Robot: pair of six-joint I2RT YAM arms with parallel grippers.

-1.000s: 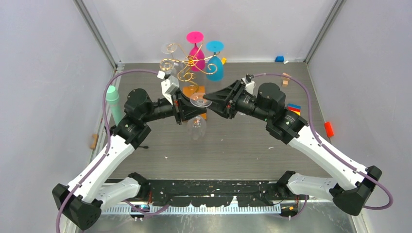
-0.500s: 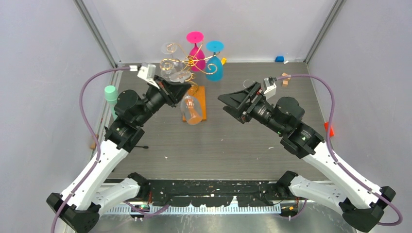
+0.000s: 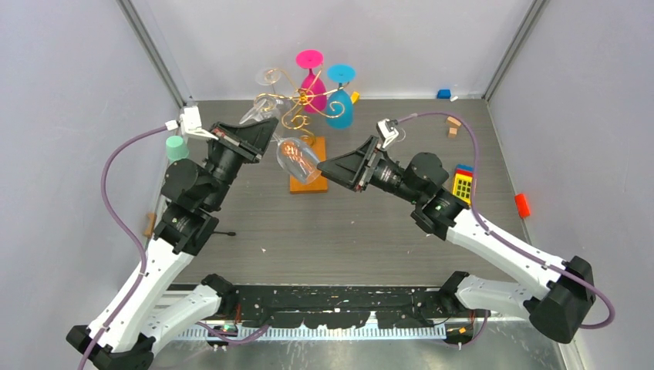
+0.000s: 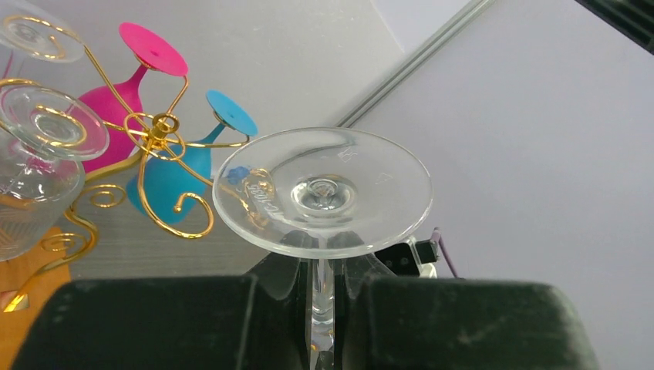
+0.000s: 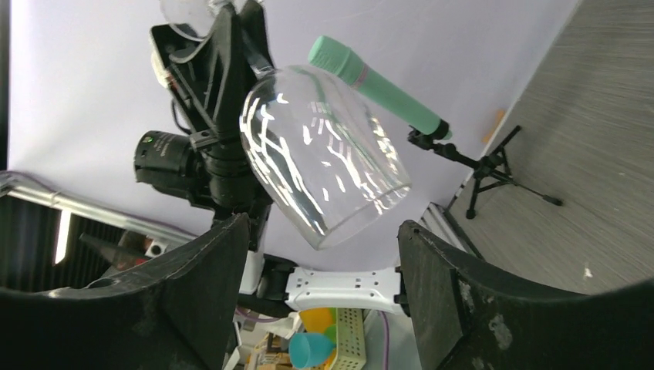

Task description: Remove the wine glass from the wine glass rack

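Grips the clear wine glass (image 3: 297,158) by its stem in the left tool (image 3: 261,135), swung to upper centre beside the wine glass rack (image 3: 293,117). Is closing the right tool (image 3: 324,164), still wide, towards the bowl: handling goes on.

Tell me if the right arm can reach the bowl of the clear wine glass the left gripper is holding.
Probably yes. The right gripper stands open, facing the bowl of the wine glass, which the left gripper holds by its stem. Nothing shows between them.

Grey wood-grain table (image 3: 362,231) w/ pale lilac walls (image 3: 62,116) round it.
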